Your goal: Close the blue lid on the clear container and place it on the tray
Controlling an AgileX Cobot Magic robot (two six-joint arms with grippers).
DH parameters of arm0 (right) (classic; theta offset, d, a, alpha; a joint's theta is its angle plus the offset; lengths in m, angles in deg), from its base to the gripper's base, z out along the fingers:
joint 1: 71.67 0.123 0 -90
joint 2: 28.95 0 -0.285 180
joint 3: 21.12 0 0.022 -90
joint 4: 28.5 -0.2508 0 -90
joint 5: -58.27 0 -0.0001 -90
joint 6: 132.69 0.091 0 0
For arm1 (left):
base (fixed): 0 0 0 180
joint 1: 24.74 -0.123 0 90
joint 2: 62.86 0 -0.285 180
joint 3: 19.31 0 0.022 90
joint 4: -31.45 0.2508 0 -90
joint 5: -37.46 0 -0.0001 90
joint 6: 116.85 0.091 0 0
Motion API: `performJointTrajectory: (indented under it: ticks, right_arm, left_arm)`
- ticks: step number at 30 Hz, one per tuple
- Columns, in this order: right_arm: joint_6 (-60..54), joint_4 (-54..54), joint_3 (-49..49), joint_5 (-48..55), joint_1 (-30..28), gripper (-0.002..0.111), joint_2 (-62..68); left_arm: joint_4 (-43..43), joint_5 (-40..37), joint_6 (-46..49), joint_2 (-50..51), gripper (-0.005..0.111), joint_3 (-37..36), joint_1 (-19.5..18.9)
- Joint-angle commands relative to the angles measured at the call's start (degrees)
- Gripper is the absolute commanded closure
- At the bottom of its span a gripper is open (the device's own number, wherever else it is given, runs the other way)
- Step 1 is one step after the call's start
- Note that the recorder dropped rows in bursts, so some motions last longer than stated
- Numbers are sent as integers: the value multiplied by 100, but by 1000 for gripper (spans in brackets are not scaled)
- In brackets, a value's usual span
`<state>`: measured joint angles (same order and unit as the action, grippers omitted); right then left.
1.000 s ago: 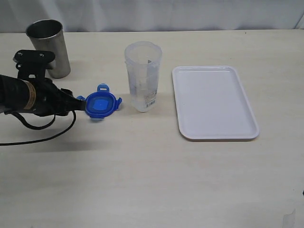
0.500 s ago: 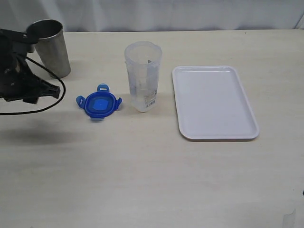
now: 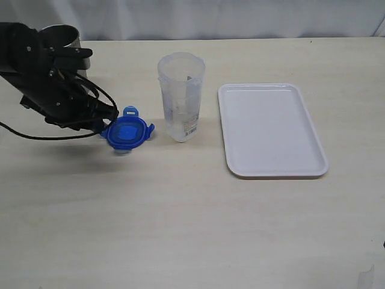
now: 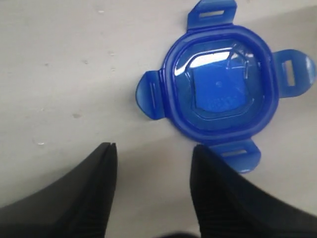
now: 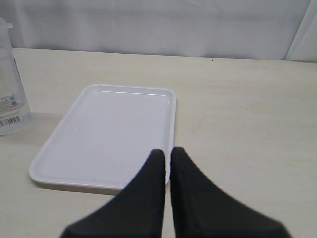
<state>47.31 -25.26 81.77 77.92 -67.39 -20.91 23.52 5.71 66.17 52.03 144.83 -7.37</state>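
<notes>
The blue lid (image 3: 127,132) lies flat on the table, left of the clear container (image 3: 180,96), which stands upright with no lid on it. My left gripper (image 3: 108,122) hovers at the lid's left edge. In the left wrist view this gripper (image 4: 152,154) is open, with bare table between its fingers (image 4: 105,168) and the lid (image 4: 220,87) just beyond the tips. The white tray (image 3: 271,129) lies to the right of the container with nothing on it. My right gripper (image 5: 167,154) is shut and holds nothing, near the tray (image 5: 109,129). It does not show in the exterior view.
A tapered steel cup (image 3: 63,34) stands at the back left, partly hidden behind the left arm. The arm's black cable (image 3: 36,136) trails over the table at the left. The container's base (image 5: 10,106) shows at the edge of the right wrist view.
The left arm pulled back to the far left, then swung in again, and its gripper now sits at the lid's left edge. Lid, container and tray have not moved.
</notes>
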Motion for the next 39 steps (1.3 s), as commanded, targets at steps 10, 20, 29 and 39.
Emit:
performJointTrajectory:
  ticks: [10,20,29,39]
  right_arm:
    - [0,11,-10,-5,22,104,-25]
    - [0,11,-10,-5,22,104,-25]
    - [0,11,-10,-5,22,104,-25]
    - [0,11,-10,-5,22,104,-25]
  left_arm:
    - [-627,747,521,741,62,294,-9]
    - [-606,1064,532,982,62,294,-9]
    - [-471,824,614,841,62,294,-9]
    - [-496,655,614,713,62,294,-144]
